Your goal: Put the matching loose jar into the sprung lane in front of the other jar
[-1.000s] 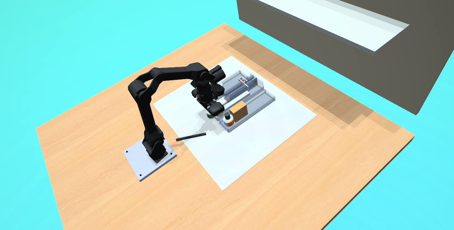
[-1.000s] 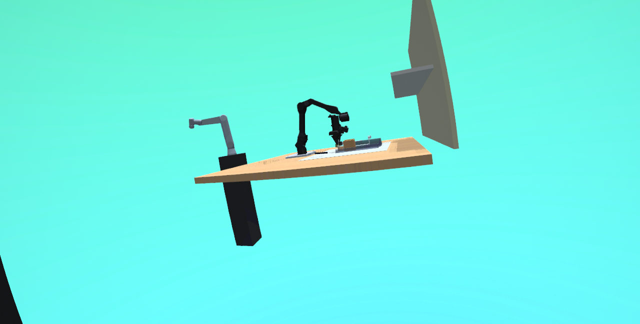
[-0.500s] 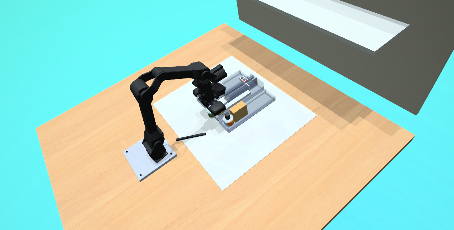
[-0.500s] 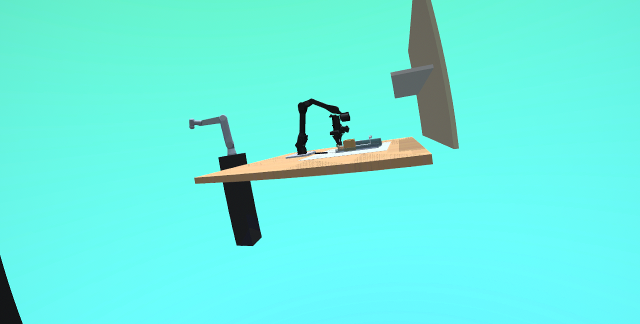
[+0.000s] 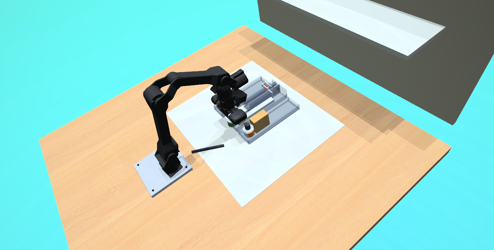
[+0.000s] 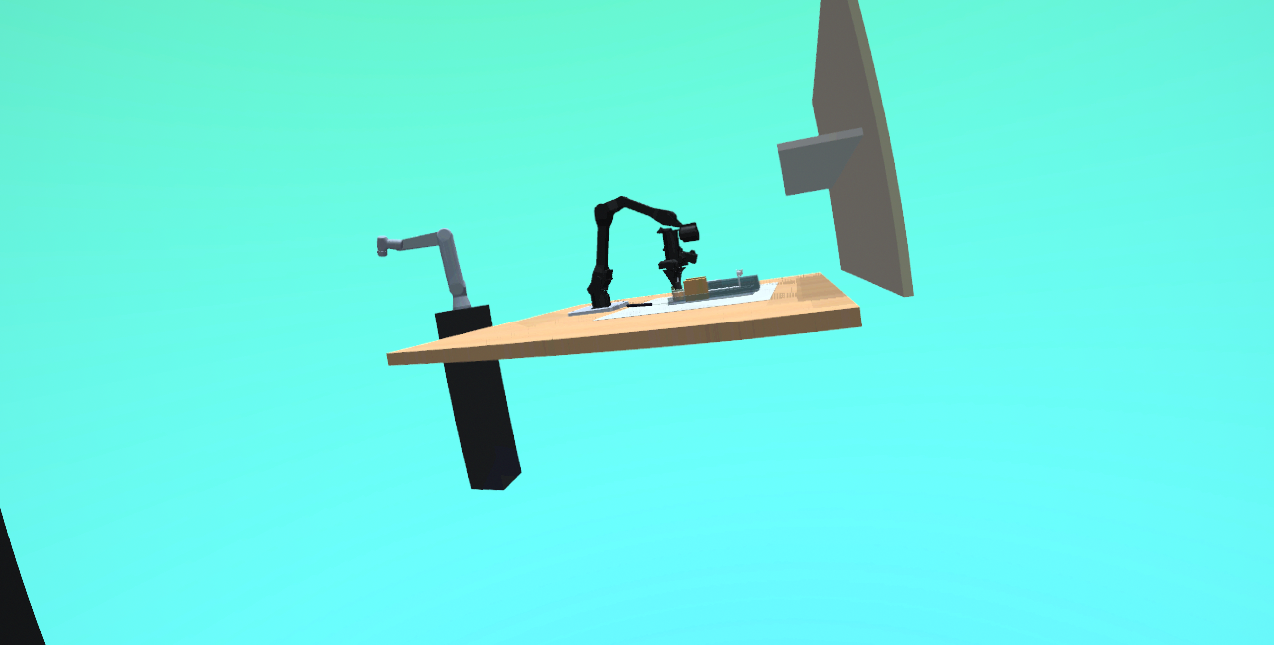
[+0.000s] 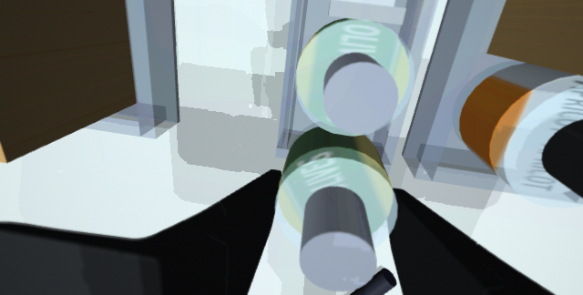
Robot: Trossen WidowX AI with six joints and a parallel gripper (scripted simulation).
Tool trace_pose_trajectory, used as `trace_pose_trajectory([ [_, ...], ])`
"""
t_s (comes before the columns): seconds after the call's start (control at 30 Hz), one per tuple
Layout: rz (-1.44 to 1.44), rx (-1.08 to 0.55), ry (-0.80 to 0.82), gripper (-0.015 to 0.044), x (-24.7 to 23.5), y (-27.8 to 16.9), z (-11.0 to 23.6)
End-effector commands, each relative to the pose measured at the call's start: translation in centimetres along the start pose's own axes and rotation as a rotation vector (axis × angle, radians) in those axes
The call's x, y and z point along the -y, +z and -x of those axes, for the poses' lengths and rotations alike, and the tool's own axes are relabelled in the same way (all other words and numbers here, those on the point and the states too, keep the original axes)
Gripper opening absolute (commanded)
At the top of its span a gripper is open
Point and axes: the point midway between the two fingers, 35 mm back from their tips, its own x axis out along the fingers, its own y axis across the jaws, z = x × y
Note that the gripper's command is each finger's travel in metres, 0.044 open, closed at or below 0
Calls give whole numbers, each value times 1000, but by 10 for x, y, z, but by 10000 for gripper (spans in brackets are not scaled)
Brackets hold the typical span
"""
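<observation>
The claw [image 7: 334, 222] grips the green olive jar [image 7: 334, 190] at the sprung lane's [image 7: 291, 81] front mouth, touching the matching jar [image 7: 355, 76] inside, mid-bench toward the far edge; an apricot jar [image 7: 515, 122] stands just beside.

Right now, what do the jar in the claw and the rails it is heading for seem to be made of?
The held jar looks like clear glass with a matte grey lid: its green contents and pale label show through the wall. The lane rails seem clear acrylic or glass; the white sheet shows through them. The claw, shut on the jar, looks like matte black plastic.
</observation>
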Motion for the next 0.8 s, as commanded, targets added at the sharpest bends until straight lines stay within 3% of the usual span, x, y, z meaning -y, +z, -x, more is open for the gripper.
trace_pose_trajectory([
  [0.0,-2,25,-1,0,0,10,3],
  [0.77,-2,26,-1,0,0,20,4],
])
